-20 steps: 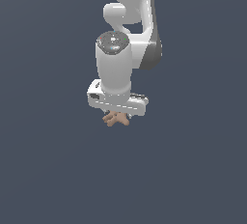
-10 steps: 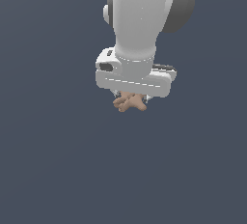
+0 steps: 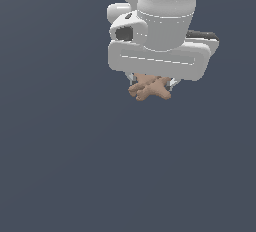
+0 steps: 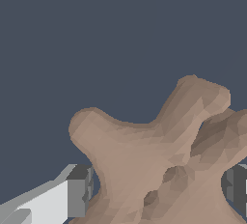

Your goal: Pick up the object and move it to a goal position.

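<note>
The object (image 3: 150, 88) is a small tan-brown cross-shaped piece with stubby rounded arms. It hangs just under the wide white gripper (image 3: 151, 85) in the upper middle of the exterior view. The fingers are mostly hidden behind the piece and the gripper body. In the wrist view the object (image 4: 159, 160) fills the near field, and a grey-tipped finger (image 4: 72, 191) presses on one side while the other finger (image 4: 236, 184) sits on the opposite side. The gripper is shut on the object, which is lifted off the plain dark ground.
The white arm (image 3: 165, 1) rises out of the picture above the gripper. A flat, uniform dark grey-blue ground (image 3: 75, 176) surrounds everything, with no other objects or markers showing.
The arm has carried the object upward and toward the exterior view's right, and it now looms larger in that view. The grip on the piece has held throughout.
</note>
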Controlling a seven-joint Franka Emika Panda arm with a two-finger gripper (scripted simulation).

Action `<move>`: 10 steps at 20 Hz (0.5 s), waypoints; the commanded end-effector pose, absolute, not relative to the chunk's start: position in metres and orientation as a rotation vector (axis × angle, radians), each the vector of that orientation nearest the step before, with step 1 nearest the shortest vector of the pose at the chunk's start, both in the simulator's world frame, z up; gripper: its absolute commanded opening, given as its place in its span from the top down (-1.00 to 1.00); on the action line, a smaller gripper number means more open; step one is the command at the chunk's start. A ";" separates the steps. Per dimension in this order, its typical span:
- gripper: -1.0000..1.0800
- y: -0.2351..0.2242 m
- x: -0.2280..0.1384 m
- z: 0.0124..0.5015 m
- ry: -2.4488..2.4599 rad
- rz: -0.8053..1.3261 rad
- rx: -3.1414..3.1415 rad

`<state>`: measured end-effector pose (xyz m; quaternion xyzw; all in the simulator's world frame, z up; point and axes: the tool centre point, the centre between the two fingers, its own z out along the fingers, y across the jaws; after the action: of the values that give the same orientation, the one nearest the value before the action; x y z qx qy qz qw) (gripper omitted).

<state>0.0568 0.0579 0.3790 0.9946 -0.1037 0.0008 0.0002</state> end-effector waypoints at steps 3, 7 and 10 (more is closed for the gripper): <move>1.00 0.065 0.059 0.397 -0.326 0.000 3.124; 1.00 0.069 0.061 0.405 -0.326 0.000 3.124; 1.00 0.070 0.062 0.407 -0.326 0.000 3.124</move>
<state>0.0615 0.0695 0.4058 0.9946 -0.1038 0.0003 0.0001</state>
